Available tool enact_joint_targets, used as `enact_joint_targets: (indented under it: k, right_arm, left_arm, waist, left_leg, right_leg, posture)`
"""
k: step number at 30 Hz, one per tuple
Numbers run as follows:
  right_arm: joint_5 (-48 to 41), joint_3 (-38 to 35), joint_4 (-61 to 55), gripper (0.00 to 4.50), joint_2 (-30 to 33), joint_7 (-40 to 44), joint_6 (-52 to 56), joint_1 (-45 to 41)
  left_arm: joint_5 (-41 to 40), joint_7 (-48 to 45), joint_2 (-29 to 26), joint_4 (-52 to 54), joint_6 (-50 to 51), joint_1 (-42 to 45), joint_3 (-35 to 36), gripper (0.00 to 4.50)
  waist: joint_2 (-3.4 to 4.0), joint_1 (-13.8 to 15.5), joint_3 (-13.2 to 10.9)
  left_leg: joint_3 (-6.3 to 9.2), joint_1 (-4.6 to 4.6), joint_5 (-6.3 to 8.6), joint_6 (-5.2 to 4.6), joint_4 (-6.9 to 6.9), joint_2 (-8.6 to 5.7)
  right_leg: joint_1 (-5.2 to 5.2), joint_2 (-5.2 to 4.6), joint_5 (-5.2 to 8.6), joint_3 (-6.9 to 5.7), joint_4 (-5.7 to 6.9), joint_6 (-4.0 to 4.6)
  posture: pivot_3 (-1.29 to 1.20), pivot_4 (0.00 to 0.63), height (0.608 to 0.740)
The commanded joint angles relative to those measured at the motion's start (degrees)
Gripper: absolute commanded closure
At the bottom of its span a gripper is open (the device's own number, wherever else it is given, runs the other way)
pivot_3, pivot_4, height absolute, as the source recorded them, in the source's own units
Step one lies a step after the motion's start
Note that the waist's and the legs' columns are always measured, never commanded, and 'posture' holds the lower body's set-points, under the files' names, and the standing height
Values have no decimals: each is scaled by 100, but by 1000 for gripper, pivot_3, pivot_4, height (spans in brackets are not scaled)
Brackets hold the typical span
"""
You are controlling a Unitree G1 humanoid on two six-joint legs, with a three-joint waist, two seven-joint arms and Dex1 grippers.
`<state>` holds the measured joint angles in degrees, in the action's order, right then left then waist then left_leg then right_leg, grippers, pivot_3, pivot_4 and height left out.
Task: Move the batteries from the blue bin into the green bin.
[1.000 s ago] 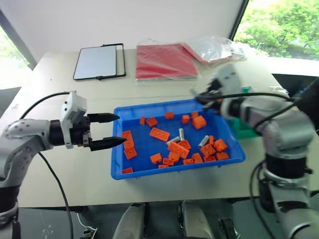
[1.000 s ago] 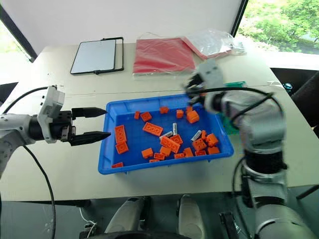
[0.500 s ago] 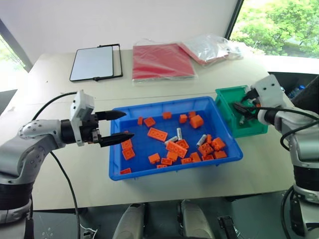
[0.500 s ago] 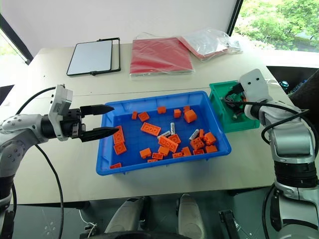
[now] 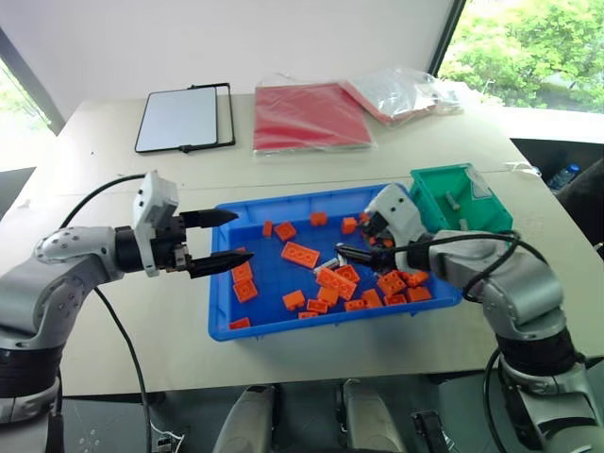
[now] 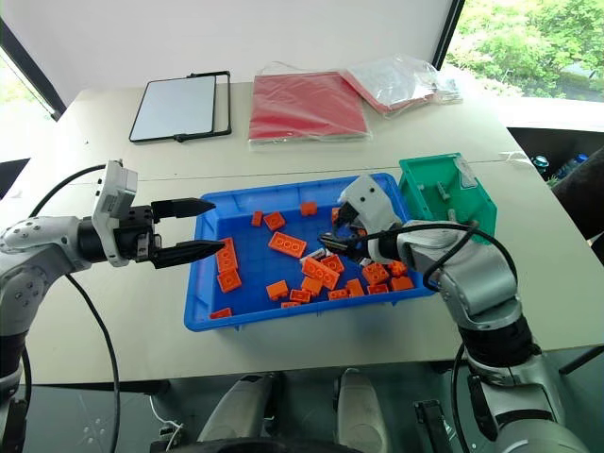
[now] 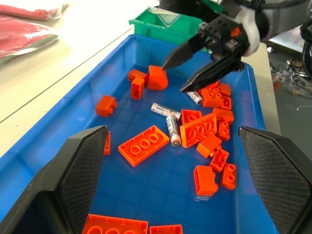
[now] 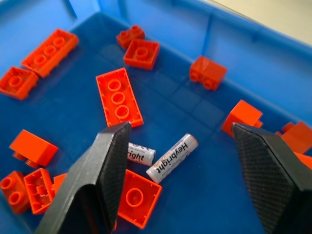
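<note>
Left claw (image 5: 215, 241) frame left, open, empty, level at blue bin (image 5: 283, 326) rim. Blue bin centre frame, on tabletop (image 5: 113, 330): glossy shallow plastic tray, rolled rim, scattered studded orange bricks (image 5: 302, 254). Batteries (image 8: 172, 151) left inside: at least three, smooth silver cylinders, printed labels. Right claw (image 5: 357, 243) open, empty, poised over pair. Green bin (image 5: 460, 198) right of centre, deep slanted walls, a few batteries inside. Judging partway done.

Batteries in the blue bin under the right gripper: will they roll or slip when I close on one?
Probably. The batteries are smooth, glossy cylinders lying flat on the blue bin floor, so a nudge across their length would likely roll them. Orange bricks close by may stop a roll. The open right gripper should straddle one crosswise.
</note>
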<state>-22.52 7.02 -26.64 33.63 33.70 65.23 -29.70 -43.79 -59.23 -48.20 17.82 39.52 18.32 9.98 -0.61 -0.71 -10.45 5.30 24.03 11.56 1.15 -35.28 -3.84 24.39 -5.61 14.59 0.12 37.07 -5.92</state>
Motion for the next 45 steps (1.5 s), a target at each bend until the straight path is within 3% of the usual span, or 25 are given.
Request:
enact_joint_targets:
  k: [1,6,13,16,27,36,45]
  right_arm:
    - [381,596,365,1139,266,508,-1059,-409]
    - [807,1114,1443,1139,574,1471,-2302,-1097]
    - [328,1421,966,1139,1043,2742,-1944,-879]
    - [820,1713,1219,1139,1011,2823,-2711,-834]
    - [1767,1806,4279,1139,388,3587,-5216,-2308]
    - [2807,2179,5920,1139,-141,3808,-7218,-2584]
    - [2850,1868,5853,1139,-365,3833,-7273,-2519]
  left_arm:
    - [-13,16,-77,128,-33,70,127,0]
    - [-38,78,-72,167,-18,98,162,0]
    - [-162,148,-86,470,44,-197,256,0]
    - [-148,143,-105,553,33,-261,232,0]
    - [-211,287,-68,645,75,-286,304,0]
    - [-282,423,-54,752,93,-314,350,0]
    - [-341,517,-66,787,134,-315,395,0]
  waist:
    - [0,-10,0]
    - [-1,-32,-1]
    - [-5,-7,-3]
    - [-6,-23,-4]
    - [-16,-13,-11]
    - [-17,-52,-12]
    - [-17,-33,-12]
  left_leg:
    - [-1,0,0,0,1,0]
    - [-7,-4,0,0,1,1]
    - [-5,0,6,-9,2,1]
    - [-6,-1,6,-9,0,2]
    - [-14,-9,6,-7,1,1]
    - [-17,-12,6,-6,2,0]
    - [-22,-22,6,-5,4,0]
  right_leg:
    - [0,1,0,-1,0,0]
    - [1,3,-1,0,0,-1]
    - [0,0,-1,1,-5,-2]
    - [0,0,-1,1,-5,-2]
    - [-2,3,-2,8,-3,-2]
    - [0,3,-2,12,2,-2]
    - [-5,5,-2,22,4,-2]
  posture:
    - [0,150,731]
    - [0,150,731]
    - [0,150,731]
    - [0,150,731]
    - [0,150,731]
    - [0,150,731]
    - [0,150,731]
